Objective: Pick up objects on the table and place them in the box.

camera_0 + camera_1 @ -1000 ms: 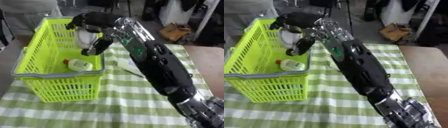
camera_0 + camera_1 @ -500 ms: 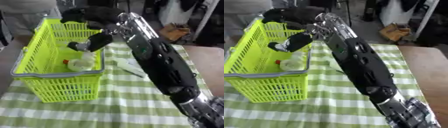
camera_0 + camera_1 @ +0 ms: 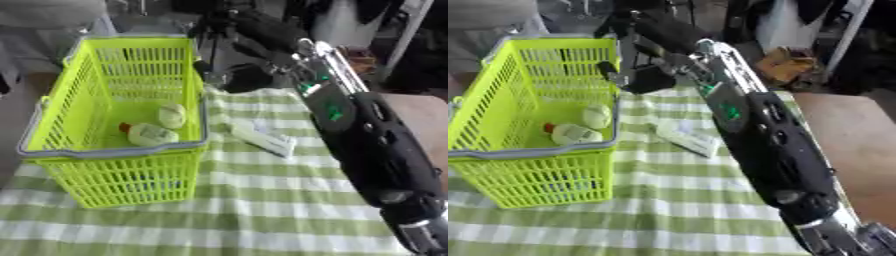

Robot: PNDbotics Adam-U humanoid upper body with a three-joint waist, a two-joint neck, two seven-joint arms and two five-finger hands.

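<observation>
Two things already lie in the basket (image 3: 188, 147): a white baseball near the middle of the floor, and a pale bottle with a red cap (image 3: 149, 134) just beside it, toward the near wall. Bottle lies flat, cap pointing at the basket's left wall (slightly far-left), long axis roughly across the basket.

Left to do: a flat whitish packet (image 3: 262, 138) on the green checked cloth (image 3: 262, 210), just right of the basket's right wall, not touching it as far as I can tell. Its long axis runs diagonally, far end nearer the basket, near end angled away to the right.

Right hand (image 3: 646, 79) hovers past the basket's far right corner, above the cloth, holding nothing visible (dark and blurred; cannot tell if fingers are spread or curled). Left hand is out of sight.

Judgement: about two-thirds done, packet next.
</observation>
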